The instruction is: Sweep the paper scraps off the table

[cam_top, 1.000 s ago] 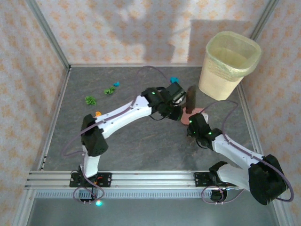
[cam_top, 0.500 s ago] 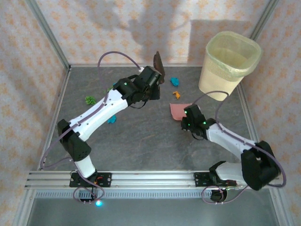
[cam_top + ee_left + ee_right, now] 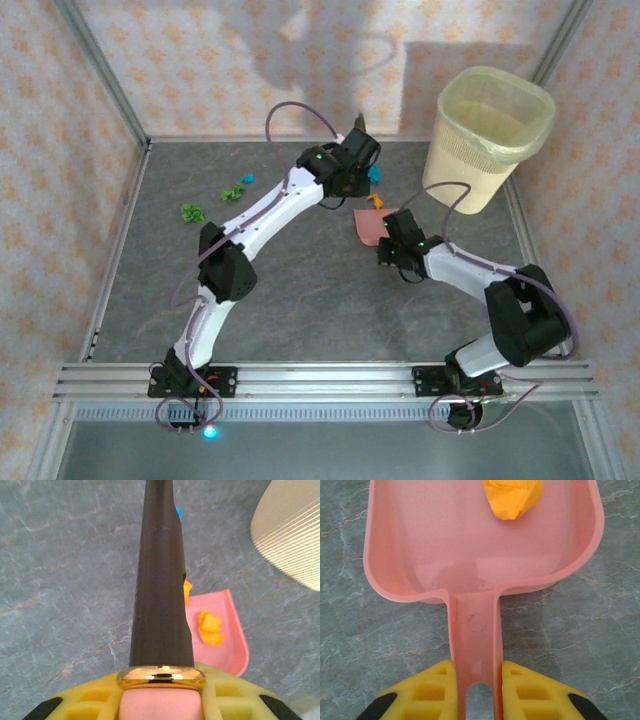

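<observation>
My left gripper (image 3: 354,148) is shut on a brush (image 3: 160,580) with dark bristles, a gold ferrule and a pink handle, held at the back of the table (image 3: 300,290). My right gripper (image 3: 476,692) is shut on the handle of the pink dustpan (image 3: 470,545), which lies flat on the table. One orange paper scrap (image 3: 513,497) rests inside the pan. A second orange scrap (image 3: 187,591) lies by the bristles at the pan's rim. A teal scrap (image 3: 374,173) lies beyond the brush. Green scraps (image 3: 192,212) (image 3: 233,192) and a small teal one (image 3: 247,178) lie at the back left.
A cream waste bin (image 3: 490,135) with a liner stands at the back right, close to the dustpan (image 3: 368,226) and the brush. Patterned peach walls and aluminium rails (image 3: 300,378) border the table.
The left arm has swung back with the brush, from the dustpan to just behind it. The right arm has pushed the dustpan slightly back and left, to the orange scraps.
</observation>
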Motion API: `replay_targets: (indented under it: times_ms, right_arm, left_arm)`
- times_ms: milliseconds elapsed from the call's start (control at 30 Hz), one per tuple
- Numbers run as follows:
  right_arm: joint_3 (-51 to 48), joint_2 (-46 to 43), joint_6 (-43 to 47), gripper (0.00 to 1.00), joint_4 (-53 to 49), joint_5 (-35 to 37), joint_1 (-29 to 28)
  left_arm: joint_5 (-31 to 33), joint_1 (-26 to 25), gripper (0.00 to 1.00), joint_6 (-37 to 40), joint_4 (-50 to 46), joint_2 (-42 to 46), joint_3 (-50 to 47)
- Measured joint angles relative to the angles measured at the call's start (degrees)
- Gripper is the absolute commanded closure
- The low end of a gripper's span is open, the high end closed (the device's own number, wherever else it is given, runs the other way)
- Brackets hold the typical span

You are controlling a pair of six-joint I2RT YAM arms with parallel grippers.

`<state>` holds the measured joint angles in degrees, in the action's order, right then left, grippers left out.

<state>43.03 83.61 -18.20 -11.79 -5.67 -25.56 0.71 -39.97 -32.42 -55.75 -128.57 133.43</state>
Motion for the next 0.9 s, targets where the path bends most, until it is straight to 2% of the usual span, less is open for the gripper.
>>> replay_targets:
  times_ms: [200, 600, 900]
  right_arm:
    - [-4.5, -2.5, -0.4, 1.00, 5.1, -1.9, 3.8]
    - [-8.3, -5.9, -0.4, 1.00, 7.2, -0.9, 3.8]
    - [-8.3, -5.8, -0.4, 1.00, 7.2, -1.0, 3.8]
  left_arm:
    - [-3.2, 0.0, 1.00, 0.6, -1.9, -2.9, 0.5]
    - [-6.9, 0.0, 1.00, 1.0, -2.0, -3.8, 3.7]
    - [-7.9, -1.0, 1.00, 1.0, -1.1, -3.8, -2.7]
